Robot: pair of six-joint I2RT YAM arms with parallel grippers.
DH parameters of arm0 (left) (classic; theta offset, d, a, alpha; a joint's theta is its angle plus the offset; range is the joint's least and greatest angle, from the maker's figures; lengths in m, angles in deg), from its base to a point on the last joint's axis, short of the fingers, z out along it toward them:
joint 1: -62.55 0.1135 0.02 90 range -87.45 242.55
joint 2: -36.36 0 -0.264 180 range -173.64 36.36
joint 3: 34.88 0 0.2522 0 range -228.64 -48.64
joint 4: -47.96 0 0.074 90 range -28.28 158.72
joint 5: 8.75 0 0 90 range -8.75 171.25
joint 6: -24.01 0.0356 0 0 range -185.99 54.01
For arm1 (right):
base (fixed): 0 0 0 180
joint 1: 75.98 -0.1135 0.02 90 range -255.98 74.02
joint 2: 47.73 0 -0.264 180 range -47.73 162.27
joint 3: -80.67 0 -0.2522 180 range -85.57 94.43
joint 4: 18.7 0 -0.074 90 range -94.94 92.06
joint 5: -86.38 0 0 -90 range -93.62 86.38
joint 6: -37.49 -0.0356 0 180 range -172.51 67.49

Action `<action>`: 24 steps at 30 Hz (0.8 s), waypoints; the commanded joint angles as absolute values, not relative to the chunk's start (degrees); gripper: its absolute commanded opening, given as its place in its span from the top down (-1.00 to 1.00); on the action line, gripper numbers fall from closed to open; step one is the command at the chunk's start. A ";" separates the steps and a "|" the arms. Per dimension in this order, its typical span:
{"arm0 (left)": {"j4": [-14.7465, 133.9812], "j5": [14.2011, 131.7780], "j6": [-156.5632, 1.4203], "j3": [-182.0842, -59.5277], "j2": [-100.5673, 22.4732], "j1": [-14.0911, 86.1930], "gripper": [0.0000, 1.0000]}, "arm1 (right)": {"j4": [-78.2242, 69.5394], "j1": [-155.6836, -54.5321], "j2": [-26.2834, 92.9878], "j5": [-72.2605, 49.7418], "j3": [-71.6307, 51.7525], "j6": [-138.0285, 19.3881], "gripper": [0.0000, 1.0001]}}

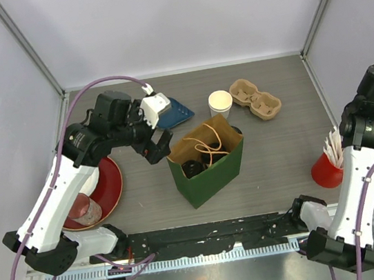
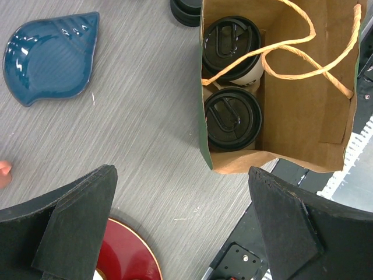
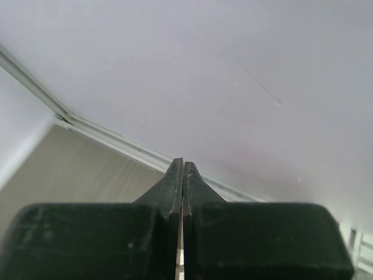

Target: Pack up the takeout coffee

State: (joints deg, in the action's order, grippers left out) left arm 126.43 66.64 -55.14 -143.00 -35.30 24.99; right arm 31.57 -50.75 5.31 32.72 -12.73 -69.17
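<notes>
Hovering left hand [image 2: 182, 172] spread beside bag [image 1: 210, 178] rim, two takeout coffees [image 2: 232, 118] inside

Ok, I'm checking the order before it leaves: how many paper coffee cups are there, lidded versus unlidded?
Lidded cups, inside the green bag: 2
Unlidded cup, outside the bag: 1
Total: 3
</notes>
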 commanded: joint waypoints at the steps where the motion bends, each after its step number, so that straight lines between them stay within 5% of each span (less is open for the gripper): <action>1: 126.15 66.31 -54.65 -144.26 -34.74 25.64 -0.99 | 30.04 -50.76 2.64 27.78 -3.50 -65.78 0.98; 9: 125.88 67.19 -54.74 -144.09 -35.10 26.86 -1.00 | 28.81 -50.84 4.04 6.08 9.51 -68.14 0.98; 14: 125.97 67.28 -54.83 -144.09 -35.27 28.18 -1.00 | 22.94 -50.76 5.44 -16.13 13.30 -79.80 0.98; 24: 126.58 57.18 -55.44 -143.56 -36.85 29.06 -0.86 | -1.05 -51.19 5.19 -39.99 10.06 -108.20 0.98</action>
State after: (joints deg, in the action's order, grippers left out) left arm 126.47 63.21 -55.07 -143.00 -36.24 28.86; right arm 14.13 -50.75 5.55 -26.34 12.03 -92.08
